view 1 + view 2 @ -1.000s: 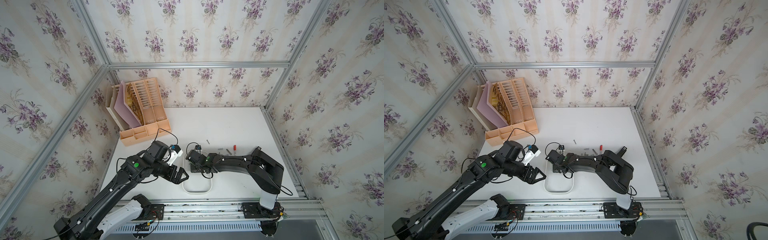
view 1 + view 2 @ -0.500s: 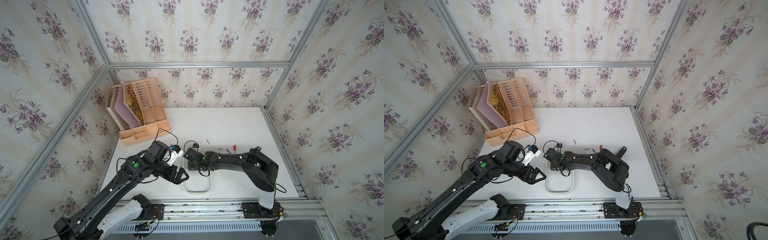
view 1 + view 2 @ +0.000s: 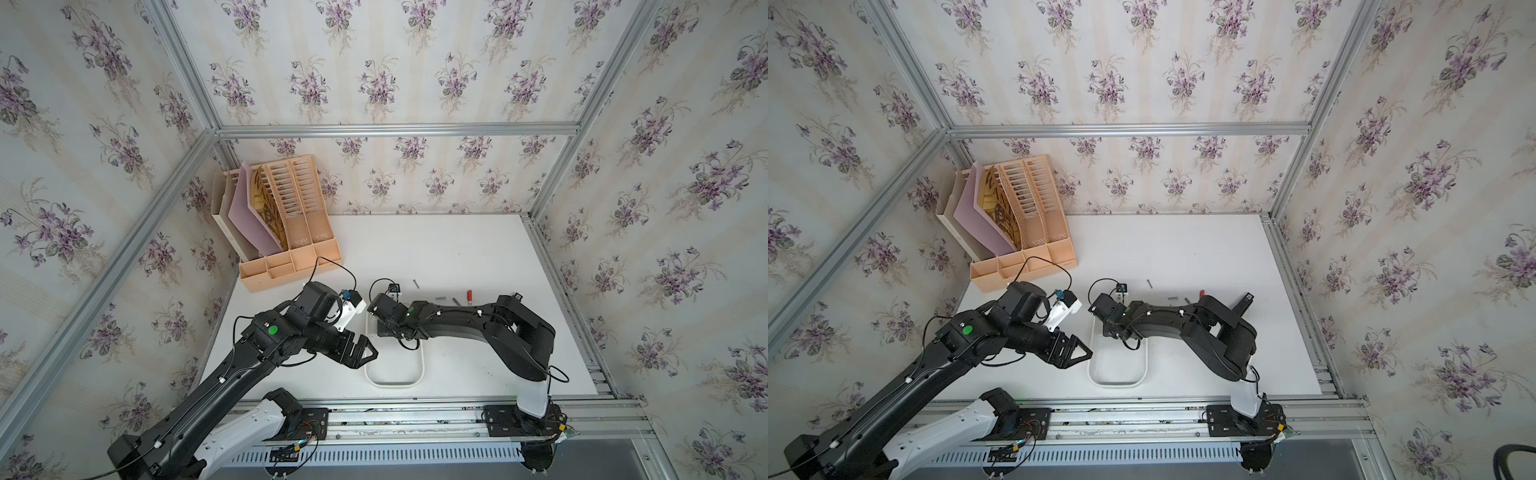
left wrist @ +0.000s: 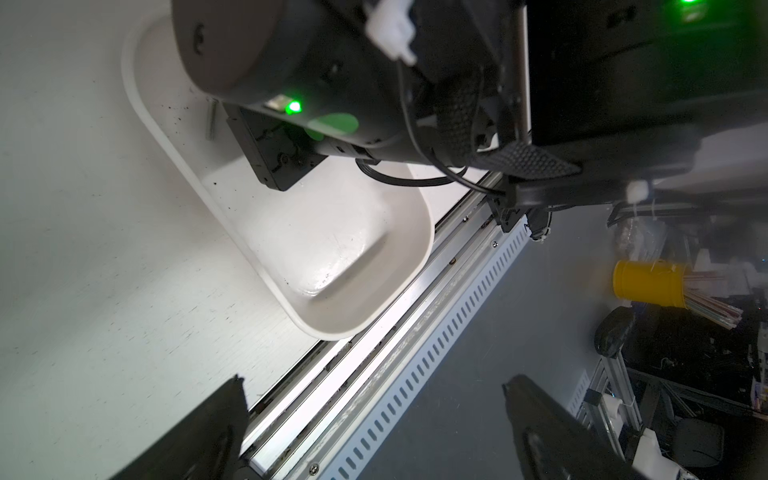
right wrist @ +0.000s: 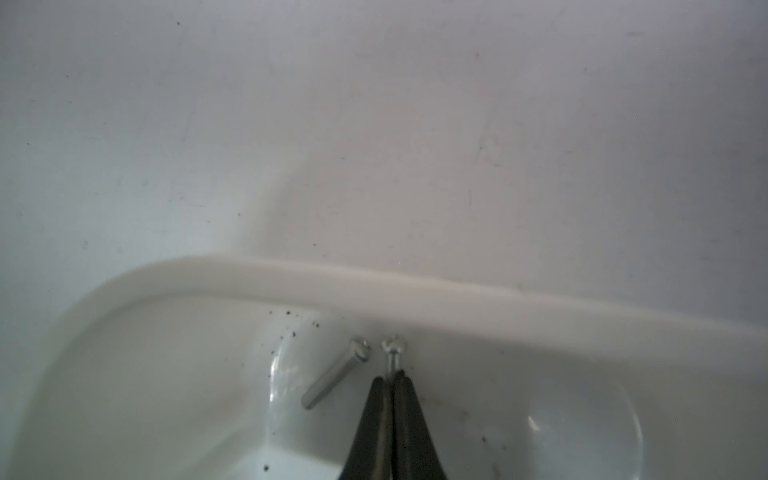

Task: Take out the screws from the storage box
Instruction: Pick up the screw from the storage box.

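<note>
Now right pincer (image 5: 392, 376) clamped tight on screw (image 5: 393, 348) shaft inside box (image 5: 332, 276), close to rim; second screw (image 5: 334, 380) lay just beside. Grip thin, at tips only: screw could slip or twist on lift.

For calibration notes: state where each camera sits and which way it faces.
Both top views: overhead, looking down on table; left arm, right arm show.
Left wrist: on left arm, facing storage box; open left gripper, right arm show.
Right wrist: low over box; right gripper shut on screw.
Shared: every view shows the box.
</note>
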Robot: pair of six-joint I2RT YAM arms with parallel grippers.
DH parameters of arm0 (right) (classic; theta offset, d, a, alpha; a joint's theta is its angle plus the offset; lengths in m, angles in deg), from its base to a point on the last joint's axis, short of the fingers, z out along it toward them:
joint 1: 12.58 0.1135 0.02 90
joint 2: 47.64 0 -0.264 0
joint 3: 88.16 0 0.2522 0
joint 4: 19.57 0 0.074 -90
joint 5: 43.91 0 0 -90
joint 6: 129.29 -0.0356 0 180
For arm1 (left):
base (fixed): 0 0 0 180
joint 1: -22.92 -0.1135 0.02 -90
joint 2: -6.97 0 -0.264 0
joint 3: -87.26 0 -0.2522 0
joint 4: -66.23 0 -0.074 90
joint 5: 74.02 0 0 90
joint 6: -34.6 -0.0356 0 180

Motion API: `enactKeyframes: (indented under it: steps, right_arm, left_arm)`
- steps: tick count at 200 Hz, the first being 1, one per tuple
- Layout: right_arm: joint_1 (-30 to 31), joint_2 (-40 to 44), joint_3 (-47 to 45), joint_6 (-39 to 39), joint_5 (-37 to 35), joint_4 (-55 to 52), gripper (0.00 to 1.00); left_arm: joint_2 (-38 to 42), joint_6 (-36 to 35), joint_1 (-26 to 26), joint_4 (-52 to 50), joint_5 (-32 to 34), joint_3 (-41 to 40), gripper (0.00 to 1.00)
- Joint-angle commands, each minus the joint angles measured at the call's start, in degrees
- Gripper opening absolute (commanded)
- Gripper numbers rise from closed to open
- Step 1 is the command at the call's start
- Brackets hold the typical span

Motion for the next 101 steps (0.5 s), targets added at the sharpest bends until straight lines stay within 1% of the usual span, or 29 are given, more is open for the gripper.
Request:
enactKeyframes:
  steps: [1, 59, 77, 101]
  right_arm:
    - [-0.02, 1.53, -0.90, 0.05, -0.65, -3.82, 0.00]
    - [-0.35, 10.17, 1.11, 5.92, -7.32, -5.53, 0.00]
    - [-1.67, 13.73, 0.28, 6.94, -9.01, -6.47, 0.00]
    - [-4.51, 19.17, -3.25, 8.69, -10.55, -6.63, 0.00]
  left_arm:
    - [0.04, -0.21, 0.05, -0.72, 0.02, 0.50, 1.00]
    - [-0.07, -0.09, 0.02, -0.79, 0.28, 0.56, 1.00]
    - [0.01, -0.09, 0.02, -0.75, 0.30, 0.56, 0.99]
    - [0.00, -0.20, 0.02, -0.75, 0.28, 0.52, 1.00]
